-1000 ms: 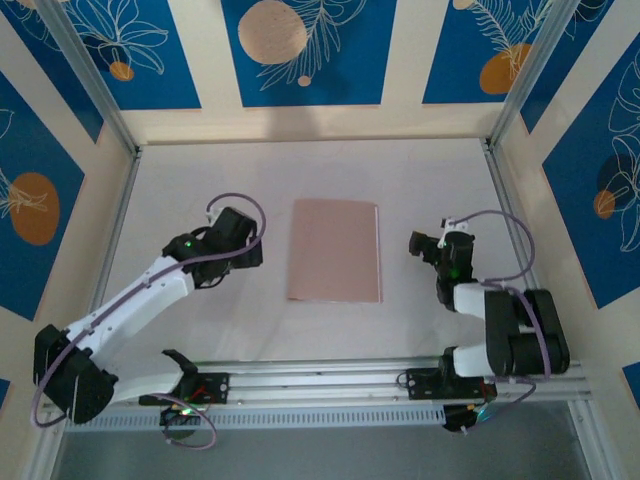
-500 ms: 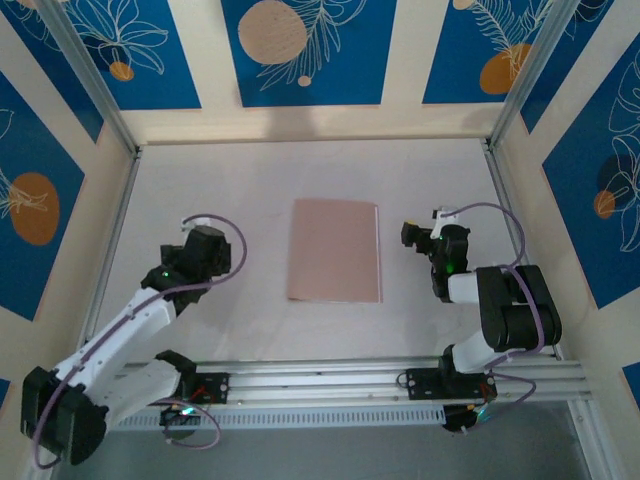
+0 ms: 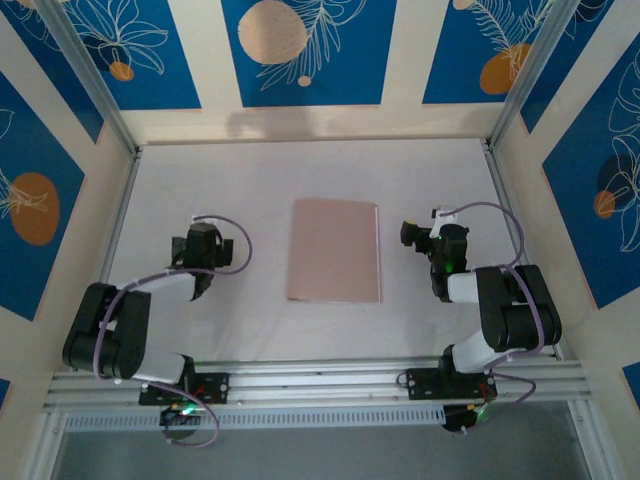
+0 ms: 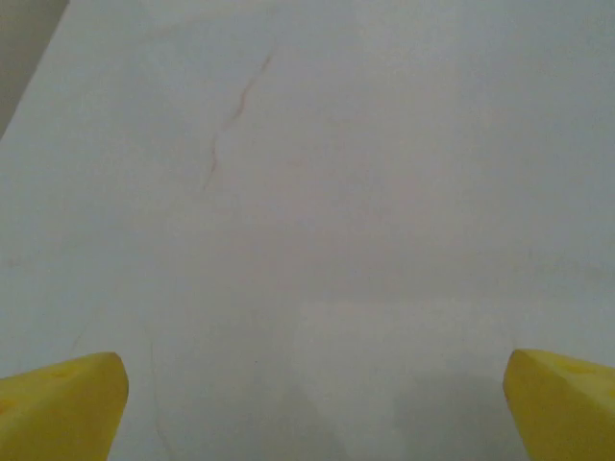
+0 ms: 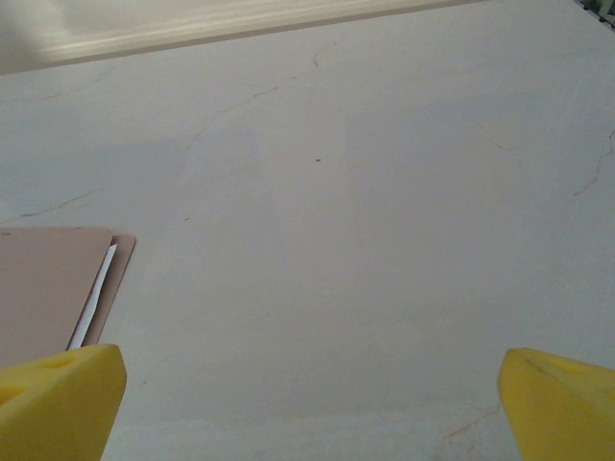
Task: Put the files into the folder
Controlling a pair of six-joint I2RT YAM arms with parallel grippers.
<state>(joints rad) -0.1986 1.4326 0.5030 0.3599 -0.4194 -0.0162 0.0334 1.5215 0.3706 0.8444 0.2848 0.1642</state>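
The tan folder [image 3: 334,250] lies flat and closed in the middle of the table. In the right wrist view its corner [image 5: 48,288] shows at the left, with a thin white sliver of the files [image 5: 93,298] peeking from between the covers. My left gripper [image 3: 203,240] is still moving, low above the table to the folder's left, folded back near its base, open with bare table between its yellow fingertips [image 4: 62,408]. My right gripper [image 3: 418,236] sits to the folder's right, also open and empty, yellow fingertips [image 5: 58,399] wide apart.
The pale table [image 3: 300,170] is boxed in by cream walls with blue panels and metal posts [image 3: 95,75]. A rail [image 3: 330,380] runs along the near edge by the arm bases.
My left arm has pulled back from beside the folder toward the left and folded down to its base. The right arm has hardly moved. The folder stays put.
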